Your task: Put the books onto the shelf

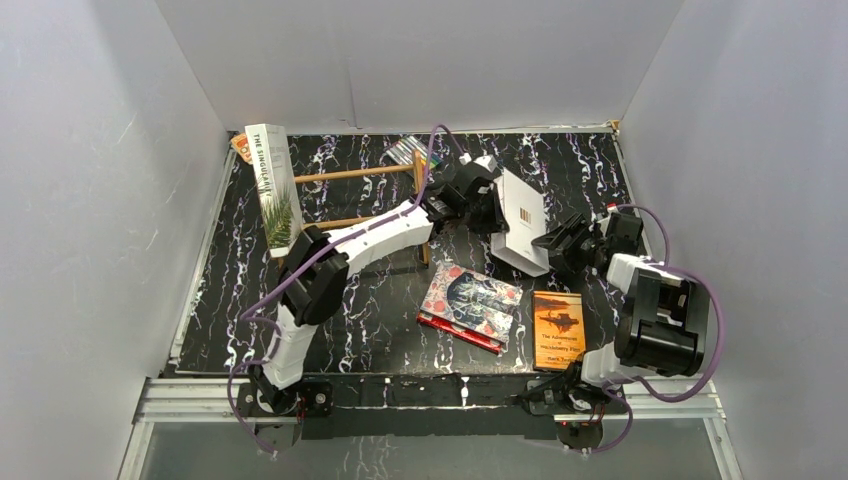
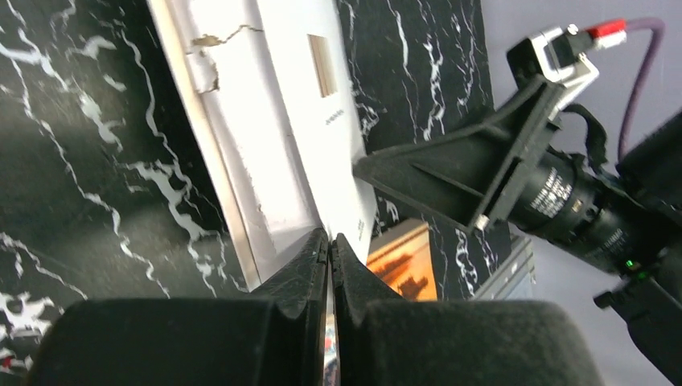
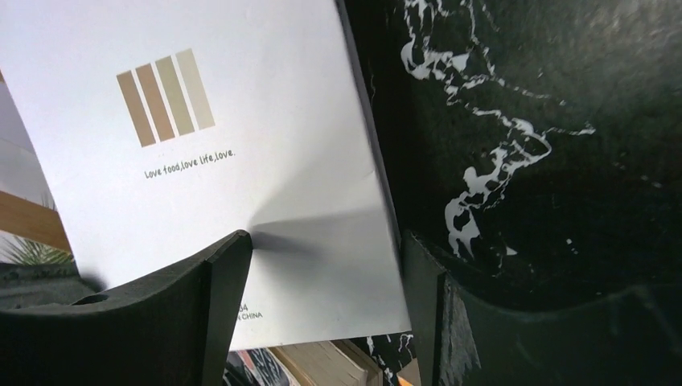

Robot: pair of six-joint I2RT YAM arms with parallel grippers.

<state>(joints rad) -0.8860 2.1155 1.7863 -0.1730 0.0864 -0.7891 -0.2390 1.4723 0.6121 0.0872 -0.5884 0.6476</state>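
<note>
Top external view shows the left arm reaching from its base diagonally across the counter, forearm passing over the right end of the shelf, wrist bent toward the plain white book. That book is right of the shelf and clear of it, tilted with its striped cover facing up. The left hand has its fingers pressed together on the book's near edge; from the left wrist view a thin pale strip seems to run between them, so it is probably pinching the cover alone.

The right arm is folded, elbow high near the right wall, forearm pointing left and low toward the same book. The right hand is spread wide at the book's lower corner: one finger lies against the white cover, the other stands just past the cover's edge over the counter.

The palm-leaf book stands upright at the shelf's left end. The patterned books lie stacked on the counter in front, and the thin orange book lies flat just to their right.
</note>
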